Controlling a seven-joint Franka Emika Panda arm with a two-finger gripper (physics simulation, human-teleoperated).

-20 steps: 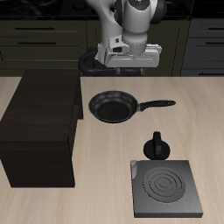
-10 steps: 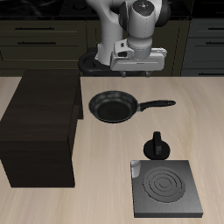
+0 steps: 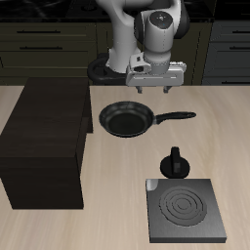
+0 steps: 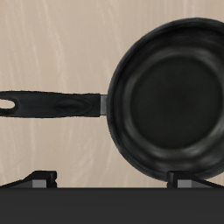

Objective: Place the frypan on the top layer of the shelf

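Starting at the shelf (image 3: 46,142): you have a big dark block with a flat top, its near face dropping toward the table's front edge. Its far top corner comes just beside the frypan (image 3: 127,119), with only a thin strip of bare table (image 3: 117,210) between them, so room is tight on that side.

The frypan sits flat on the table, well back from the front edge, roughly mid-table. Its long axis runs across the table, parallel to the front edge: the bowl lies toward the shelf and the straight handle points away from it. Around the handle you have open wood on every side.

Your gripper (image 3: 155,88) hangs beyond the pan's far rim, in line with the spot where the handle joins the bowl, clear of the pan. Its two fingers (image 3: 143,88) point down with a gap between them, spread and holding nothing. In the wrist view only their tips (image 4: 41,179) show, and the pan's rim is cut off by the frame edge there.

Nearer the front edge, past the handle, a small black knobbed pot (image 3: 175,163) stands just behind the stove plate (image 3: 184,211), close to touching it; you cannot tell if they meet. Both stand well apart from the pan.

Behind the arm, a dark round thing beyond the table's far edge is mostly hidden.
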